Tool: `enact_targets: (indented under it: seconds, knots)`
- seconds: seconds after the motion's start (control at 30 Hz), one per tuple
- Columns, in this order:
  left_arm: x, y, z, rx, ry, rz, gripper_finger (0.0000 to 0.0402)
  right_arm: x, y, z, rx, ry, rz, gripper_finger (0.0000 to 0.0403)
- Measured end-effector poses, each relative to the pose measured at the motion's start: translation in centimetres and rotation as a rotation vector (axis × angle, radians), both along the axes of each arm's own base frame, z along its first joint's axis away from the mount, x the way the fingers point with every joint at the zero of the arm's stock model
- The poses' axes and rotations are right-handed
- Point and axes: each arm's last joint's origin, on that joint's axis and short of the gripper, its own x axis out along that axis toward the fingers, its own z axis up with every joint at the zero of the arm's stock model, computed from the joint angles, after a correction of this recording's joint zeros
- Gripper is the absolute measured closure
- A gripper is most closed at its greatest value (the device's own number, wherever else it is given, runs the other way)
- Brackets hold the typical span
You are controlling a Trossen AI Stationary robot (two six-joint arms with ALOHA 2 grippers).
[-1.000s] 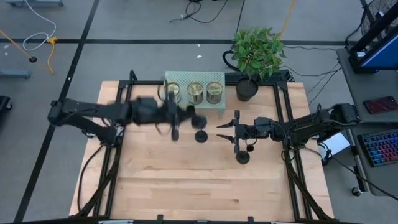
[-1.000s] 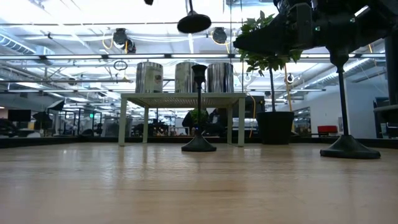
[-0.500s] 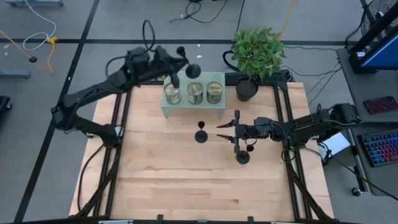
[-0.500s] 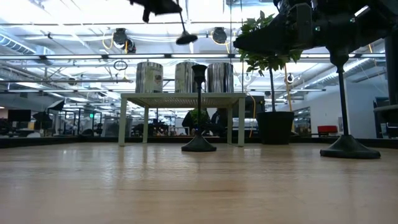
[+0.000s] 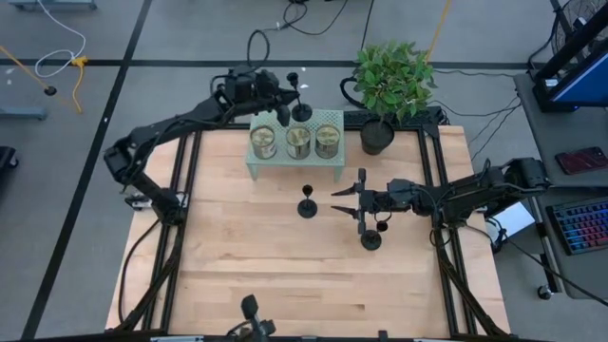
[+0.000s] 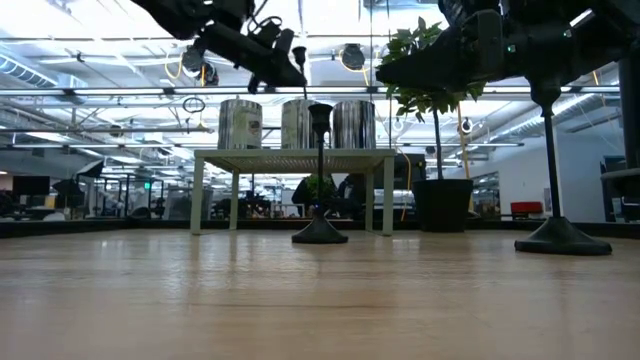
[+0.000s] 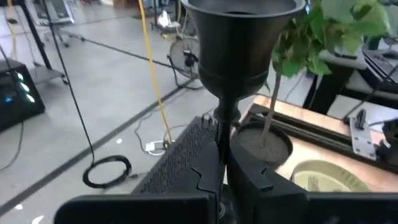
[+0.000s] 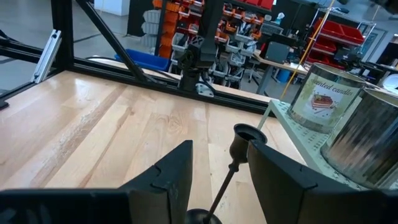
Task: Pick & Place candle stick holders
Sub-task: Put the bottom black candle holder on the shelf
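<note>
Left gripper [image 7: 224,186] pinches a holder's [image 7: 239,43] stem, base hidden; right gripper [image 8: 221,171] gapes, empty, above the table [image 5: 285,275].

Two black candlesticks [image 5: 308,204] [image 5: 370,236] upright on table, third [image 5: 289,99] held aloft

Robotics laboratory or workshop. A wooden table [image 5: 285,256] in a black metal frame stands on a grey concrete floor marked with dark tape lines. Beyond the table: cables [image 5: 57,59] on the floor, shelving with red storage bins [image 8: 339,34], a floor fan [image 7: 186,59], and a keyboard [image 5: 579,226] on a side desk.
</note>
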Motion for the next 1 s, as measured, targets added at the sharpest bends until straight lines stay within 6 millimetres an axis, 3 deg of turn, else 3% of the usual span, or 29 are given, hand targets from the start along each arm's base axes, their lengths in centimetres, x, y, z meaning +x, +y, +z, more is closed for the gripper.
enact_targets:
  seconds: [0.47, 0.77, 1.0]
  knots:
    - [1.1, 1.7, -3.9, -0.128, 0.092, 0.014, 0.0390, 0.0, 0.0, 0.0, 0.001, 0.004, 0.000, 0.0257]
    - [1.3, 1.5, -4.4, -0.155, 0.123, 0.003, 0.0373, 0.0, 0.0, 0.0, 0.001, 0.005, 0.000, 0.0257]
    - [1.4, 1.2, -4.6, -0.124, 0.170, -0.011, 0.0384, 0.0, 0.0, 0.0, 0.001, 0.005, 0.000, 0.0257]
